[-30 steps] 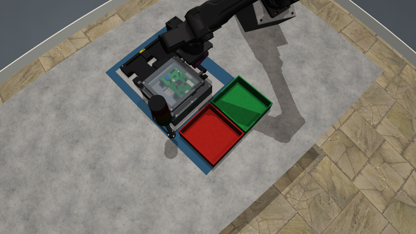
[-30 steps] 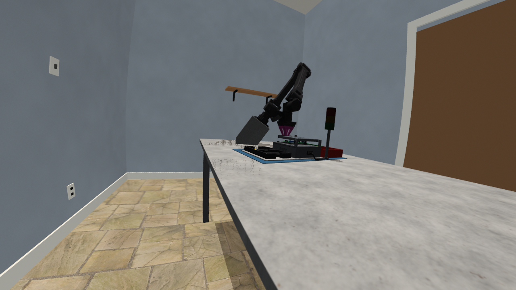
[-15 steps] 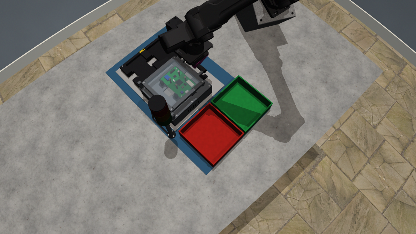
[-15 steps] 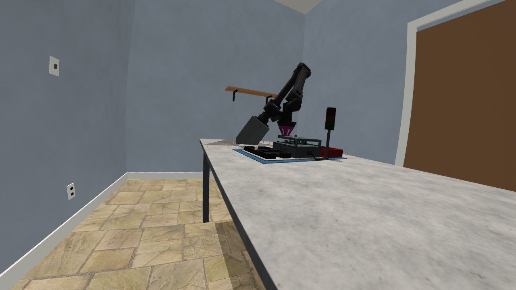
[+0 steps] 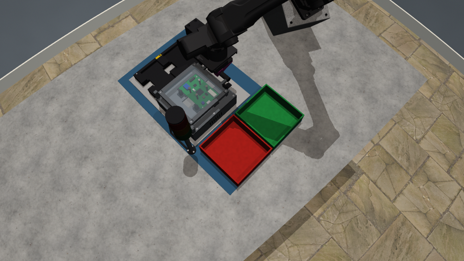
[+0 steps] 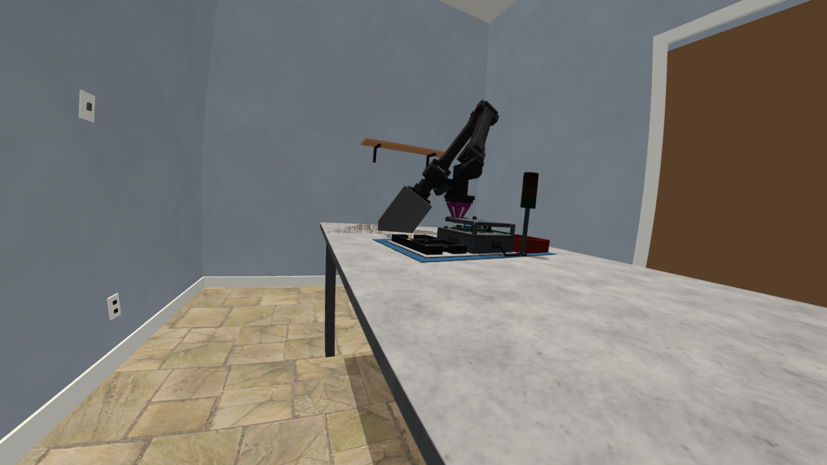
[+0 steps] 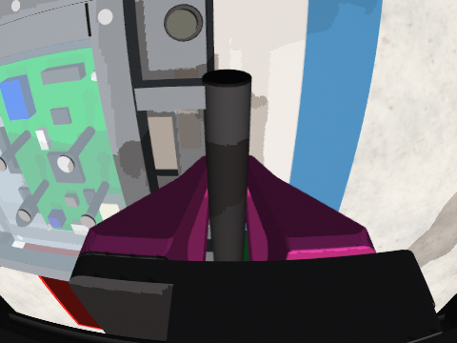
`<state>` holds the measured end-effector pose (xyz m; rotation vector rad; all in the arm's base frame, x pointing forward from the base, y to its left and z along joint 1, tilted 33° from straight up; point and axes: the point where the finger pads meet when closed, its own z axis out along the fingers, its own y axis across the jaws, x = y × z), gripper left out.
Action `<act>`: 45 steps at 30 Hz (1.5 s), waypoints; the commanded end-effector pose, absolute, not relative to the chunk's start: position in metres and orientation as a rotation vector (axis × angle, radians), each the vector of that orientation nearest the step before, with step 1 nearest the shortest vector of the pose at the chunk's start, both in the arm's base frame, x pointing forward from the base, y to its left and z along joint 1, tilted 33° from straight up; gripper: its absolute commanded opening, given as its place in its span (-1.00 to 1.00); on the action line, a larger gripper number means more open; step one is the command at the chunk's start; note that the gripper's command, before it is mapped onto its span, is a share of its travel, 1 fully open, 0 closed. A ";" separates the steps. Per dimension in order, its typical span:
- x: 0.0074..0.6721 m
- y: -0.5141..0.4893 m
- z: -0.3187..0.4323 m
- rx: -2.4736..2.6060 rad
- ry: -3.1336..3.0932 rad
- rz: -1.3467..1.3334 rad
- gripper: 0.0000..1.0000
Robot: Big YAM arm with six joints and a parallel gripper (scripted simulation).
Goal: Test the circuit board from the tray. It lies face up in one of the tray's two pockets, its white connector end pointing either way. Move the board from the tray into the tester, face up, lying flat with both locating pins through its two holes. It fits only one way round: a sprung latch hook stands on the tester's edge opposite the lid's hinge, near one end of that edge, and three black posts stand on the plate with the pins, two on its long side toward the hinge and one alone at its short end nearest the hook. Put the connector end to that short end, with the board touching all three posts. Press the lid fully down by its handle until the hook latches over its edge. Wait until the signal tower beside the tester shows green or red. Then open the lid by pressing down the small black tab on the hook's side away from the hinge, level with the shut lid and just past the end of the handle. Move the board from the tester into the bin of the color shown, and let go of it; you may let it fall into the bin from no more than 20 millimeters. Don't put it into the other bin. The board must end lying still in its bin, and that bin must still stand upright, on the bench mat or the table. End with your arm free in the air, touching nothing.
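Single black arm (image 5: 227, 19) reaching in from top right of top view, elbow raised high in exterior view, wrist pointing straight down; gripper (image 7: 227, 242) clamping dark cylindrical handle (image 7: 228, 133) between magenta fingers, handle running up centre of wrist view; gripper (image 6: 459, 209) sitting mid-frame in exterior view

Light is even and fairly bright in all three views; no glare anywhere; the arm (image 5: 227, 19) throws a long, hard-edged grey shadow (image 5: 308, 107) across the table (image 5: 81, 181) to the right of the bins; the tower (image 5: 177, 121) drops a small round shadow near its foot; the top and exterior views are sharp throughout; the wrist view bends strongly at its edges, fisheye-like, with a dark curved rim and slightly soft detail.
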<state>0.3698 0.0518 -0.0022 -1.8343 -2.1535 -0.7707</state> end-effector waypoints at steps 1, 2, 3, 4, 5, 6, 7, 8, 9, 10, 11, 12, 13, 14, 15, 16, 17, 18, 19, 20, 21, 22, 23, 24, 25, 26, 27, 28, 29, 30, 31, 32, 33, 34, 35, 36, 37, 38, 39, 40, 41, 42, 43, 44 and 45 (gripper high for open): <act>0.388 0.064 -0.014 -1.819 -2.176 -0.782 -1.00; 0.388 0.064 -0.014 -1.819 -2.176 -0.782 -1.00; 0.388 0.064 -0.014 -1.819 -2.176 -0.782 -1.00; 0.388 0.064 -0.014 -1.819 -2.176 -0.782 -1.00; 0.388 0.064 -0.014 -1.819 -2.176 -0.782 -1.00; 0.388 0.064 -0.014 -1.819 -2.176 -0.782 -1.00; 0.388 0.064 -0.014 -1.819 -2.176 -0.782 -1.00; 0.388 0.064 -0.014 -1.819 -2.176 -0.782 -1.00; 0.388 0.064 -0.014 -1.819 -2.176 -0.782 -1.00; 0.388 0.064 -0.014 -1.819 -2.176 -0.782 -1.00; 0.388 0.064 -0.014 -1.819 -2.176 -0.782 -1.00; 0.388 0.064 -0.014 -1.819 -2.176 -0.782 -1.00; 0.388 0.064 -0.014 -1.819 -2.176 -0.782 -1.00; 0.388 0.064 -0.014 -1.819 -2.176 -0.782 -1.00; 0.388 0.064 -0.014 -1.819 -2.176 -0.782 -1.00; 0.388 0.064 -0.014 -1.819 -2.176 -0.782 -1.00; 0.388 0.064 -0.014 -1.819 -2.176 -0.782 -1.00; 0.388 0.064 -0.014 -1.819 -2.176 -0.782 -1.00; 0.388 0.064 -0.014 -1.819 -2.176 -0.782 -1.00; 0.388 0.064 -0.014 -1.819 -2.176 -0.782 -1.00; 0.388 0.064 -0.014 -1.819 -2.176 -0.782 -1.00; 0.388 0.064 -0.014 -1.819 -2.176 -0.782 -1.00; 0.388 0.064 -0.014 -1.819 -2.176 -0.782 -1.00; 0.388 0.064 -0.014 -1.819 -2.176 -0.782 -1.00; 0.388 0.064 -0.014 -1.819 -2.176 -0.782 -1.00; 0.388 0.064 -0.014 -1.819 -2.176 -0.782 -1.00; 0.388 0.064 -0.014 -1.819 -2.176 -0.782 -1.00; 0.388 0.064 -0.014 -1.819 -2.176 -0.782 -1.00; 0.388 0.064 -0.014 -1.819 -2.176 -0.782 -1.00; 0.388 0.064 -0.014 -1.819 -2.176 -0.782 -1.00; 0.388 0.064 -0.014 -1.819 -2.176 -0.782 -1.00; 0.388 0.064 -0.014 -1.819 -2.176 -0.782 -1.00; 0.388 0.064 -0.014 -1.819 -2.176 -0.782 -1.00; 0.388 0.064 -0.014 -1.819 -2.176 -0.782 -1.00; 0.388 0.064 -0.014 -1.819 -2.176 -0.782 -1.00; 0.388 0.064 -0.014 -1.819 -2.176 -0.782 -1.00; 0.388 0.064 -0.014 -1.819 -2.176 -0.782 -1.00; 0.388 0.064 -0.014 -1.819 -2.176 -0.782 -1.00; 0.388 0.064 -0.014 -1.819 -2.176 -0.782 -1.00; 0.388 0.064 -0.014 -1.819 -2.176 -0.782 -1.00; 0.388 0.064 -0.014 -1.819 -2.176 -0.782 -1.00; 0.388 0.064 -0.014 -1.819 -2.176 -0.782 -0.04; 0.388 0.064 -0.014 -1.819 -2.175 -0.782 -0.04; 0.385 0.064 -0.016 -1.818 -2.171 -0.777 -0.04; 0.389 0.064 -0.013 -1.816 -2.175 -0.788 -0.04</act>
